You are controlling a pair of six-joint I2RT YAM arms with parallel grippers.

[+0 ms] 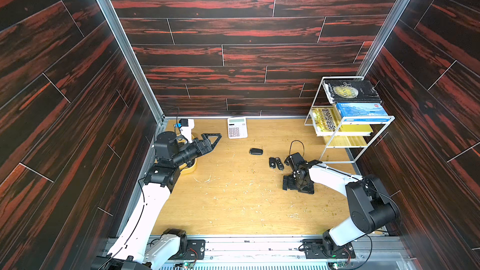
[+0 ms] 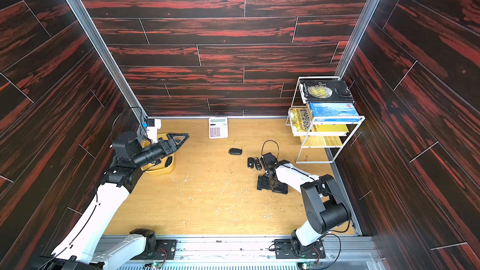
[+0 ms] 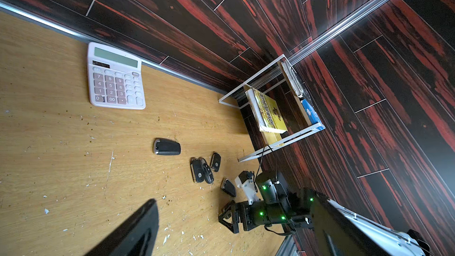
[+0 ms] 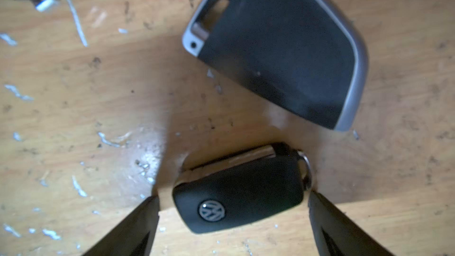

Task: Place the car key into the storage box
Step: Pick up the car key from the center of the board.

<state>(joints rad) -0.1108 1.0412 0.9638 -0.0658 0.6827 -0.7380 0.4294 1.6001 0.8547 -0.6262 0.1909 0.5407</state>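
straddling car key (image 4: pixel 246 193), right gripper (image 4: pixel 232 197) spread; left gripper (image 1: pixel 217 137) spread, arm (image 2: pixel 145 155) half hiding storage box (image 2: pixel 162 171)

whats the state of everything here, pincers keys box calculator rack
left pincer: open, empty, raised near the storage box
right pincer: open, fingertips either side of the VW key
VW key: flat on the table, not gripped
silver-edged key: flat on the table, loose
lone black key: flat on the table, loose
storage box: on the table, a dark item inside, partly hidden
calculator: flat, display blank
book rack: upright, holding books
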